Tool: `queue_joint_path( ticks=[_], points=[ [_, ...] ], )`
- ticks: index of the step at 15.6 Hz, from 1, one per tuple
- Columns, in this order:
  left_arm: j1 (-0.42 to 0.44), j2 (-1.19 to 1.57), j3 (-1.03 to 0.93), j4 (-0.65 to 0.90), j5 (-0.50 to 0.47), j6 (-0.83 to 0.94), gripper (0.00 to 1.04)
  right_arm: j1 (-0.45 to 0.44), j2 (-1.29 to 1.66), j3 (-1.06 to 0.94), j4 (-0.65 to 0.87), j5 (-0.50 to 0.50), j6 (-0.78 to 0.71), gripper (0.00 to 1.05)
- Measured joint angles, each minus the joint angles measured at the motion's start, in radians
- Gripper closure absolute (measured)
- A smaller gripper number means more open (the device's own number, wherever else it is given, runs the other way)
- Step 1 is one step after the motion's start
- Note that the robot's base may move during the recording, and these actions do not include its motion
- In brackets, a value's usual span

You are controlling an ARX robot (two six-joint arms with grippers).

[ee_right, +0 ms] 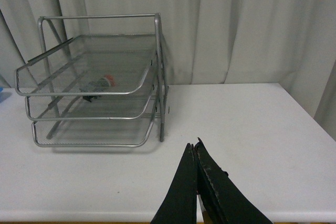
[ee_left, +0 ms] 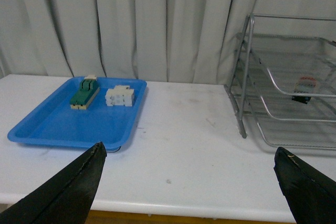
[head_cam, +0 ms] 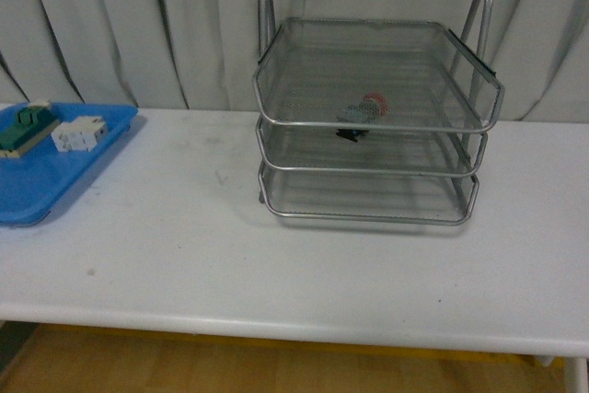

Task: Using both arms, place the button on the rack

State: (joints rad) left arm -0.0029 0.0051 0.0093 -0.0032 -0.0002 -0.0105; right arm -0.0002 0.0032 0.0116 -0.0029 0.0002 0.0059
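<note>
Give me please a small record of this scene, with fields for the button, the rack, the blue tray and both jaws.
button: red cap, dark body, lying on its side in the rack, on the middle tier as far as the mesh lets me tell
rack: silver wire, three tiers, on the white table
blue tray: holds a green block and a white block
left gripper: jaws wide open, empty
right gripper: jaws closed, empty

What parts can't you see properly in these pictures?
- Button: blurred behind the rack mesh in every view; which tier it rests on is unclear.
- Blue tray: cut off by the front view's edge.
- Green-and-beige block and white block: too small for detail.
- Arms: absent from the front view.
</note>
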Motion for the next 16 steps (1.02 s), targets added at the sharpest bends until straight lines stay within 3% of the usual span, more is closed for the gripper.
queue_joint_path(
  ticks=[1,6,12,16],
  points=[
    [0.0,0.0,0.0,0.0,0.0,0.0,0.07,0.0,0.0,0.0,0.0,0.0,0.0,1.03],
    [0.0,0.0,0.0,0.0,0.0,0.0,0.07,0.0,0.0,0.0,0.0,0.0,-0.001,0.82],
    [0.0,0.0,0.0,0.0,0.0,0.0,0.07,0.0,0.0,0.0,0.0,0.0,-0.001,0.07],
    [0.0,0.0,0.0,0.0,0.0,0.0,0.07,0.0,0.0,0.0,0.0,0.0,0.0,0.06]
  ],
)
